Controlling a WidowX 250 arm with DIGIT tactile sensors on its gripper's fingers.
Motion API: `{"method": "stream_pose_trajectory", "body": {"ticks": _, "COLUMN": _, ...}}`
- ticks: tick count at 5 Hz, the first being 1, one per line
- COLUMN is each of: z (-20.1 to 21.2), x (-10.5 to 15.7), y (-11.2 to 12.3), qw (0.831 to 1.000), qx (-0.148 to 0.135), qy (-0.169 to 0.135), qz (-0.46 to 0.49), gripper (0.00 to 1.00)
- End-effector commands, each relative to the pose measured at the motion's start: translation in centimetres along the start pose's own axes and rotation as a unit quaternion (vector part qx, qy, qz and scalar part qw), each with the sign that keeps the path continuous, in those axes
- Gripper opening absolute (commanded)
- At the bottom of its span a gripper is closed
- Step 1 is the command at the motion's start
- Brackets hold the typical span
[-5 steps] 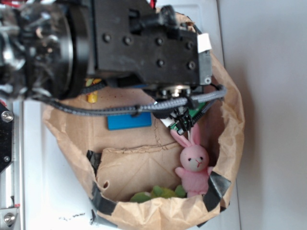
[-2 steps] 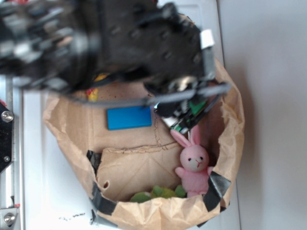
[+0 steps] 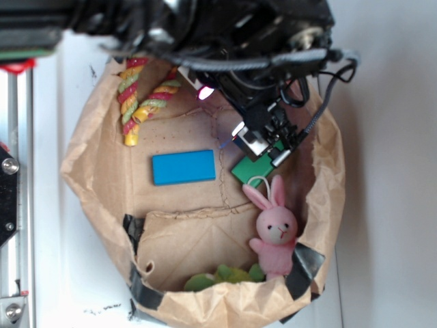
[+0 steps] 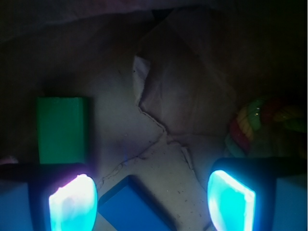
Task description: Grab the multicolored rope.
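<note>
The multicolored rope, a thick twisted cord of red, yellow, green and pink, lies bent in a U at the far left of the brown paper bag's floor. In the wrist view the rope shows at the right edge, just above the right finger. My gripper hangs over the bag's floor, to the right of the rope and apart from it. In the wrist view the gripper is open and empty, its lit pads wide apart.
A blue block lies on the bag's floor; its corner shows between my fingers. A green block lies to its right, also seen in the wrist view. A pink plush bunny and green leaves lie near the bag's front rim.
The arm has moved toward the top of the picture, uncovering the rope. The gripper has shifted from over the green block and bunny toward the rope's side.
</note>
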State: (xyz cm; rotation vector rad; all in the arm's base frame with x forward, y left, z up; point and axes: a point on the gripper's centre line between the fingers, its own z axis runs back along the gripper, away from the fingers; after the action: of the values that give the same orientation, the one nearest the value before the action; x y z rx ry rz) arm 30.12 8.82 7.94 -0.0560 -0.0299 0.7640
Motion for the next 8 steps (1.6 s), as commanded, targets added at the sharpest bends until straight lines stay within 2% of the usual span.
{"method": "stream_pose_trajectory", "body": {"ticks": 1, "z": 3.4, "x": -0.3, "y": 2.2, "qw": 0.997, "qx": -0.051, "qy": -0.059, "qz": -0.017, "gripper": 1.00}}
{"method": "stream_pose_trajectory", "body": {"ticks": 2, "z": 2.8, "x": -0.6, "y": 2.7, "qw": 0.996, "qx": -0.048, "qy": -0.076, "qz": -0.020, "gripper": 1.00}}
{"method": "stream_pose_trajectory", "body": {"ticks": 3, "z": 1.0, "x": 1.1, "y": 2.5, "qw": 0.996, "qx": -0.010, "qy": -0.084, "qz": 0.007, "gripper": 1.00}}
{"method": "stream_pose_trajectory", "body": {"ticks": 4, "z": 0.2, "x": 3.5, "y": 1.9, "qw": 0.996, "qx": 0.019, "qy": -0.076, "qz": 0.050, "gripper": 1.00}}
{"method": "stream_pose_trajectory", "body": {"ticks": 5, "z": -1.0, "x": 5.1, "y": 1.7, "qw": 0.993, "qx": 0.042, "qy": -0.081, "qz": 0.071, "gripper": 1.00}}
{"method": "stream_pose_trajectory", "body": {"ticks": 6, "z": -2.0, "x": 5.3, "y": 2.1, "qw": 0.991, "qx": 0.060, "qy": -0.102, "qz": 0.068, "gripper": 1.00}}
{"method": "stream_pose_trajectory", "body": {"ticks": 8, "z": 0.3, "x": 2.2, "y": 3.9, "qw": 0.991, "qx": 0.034, "qy": -0.114, "qz": 0.063, "gripper": 1.00}}
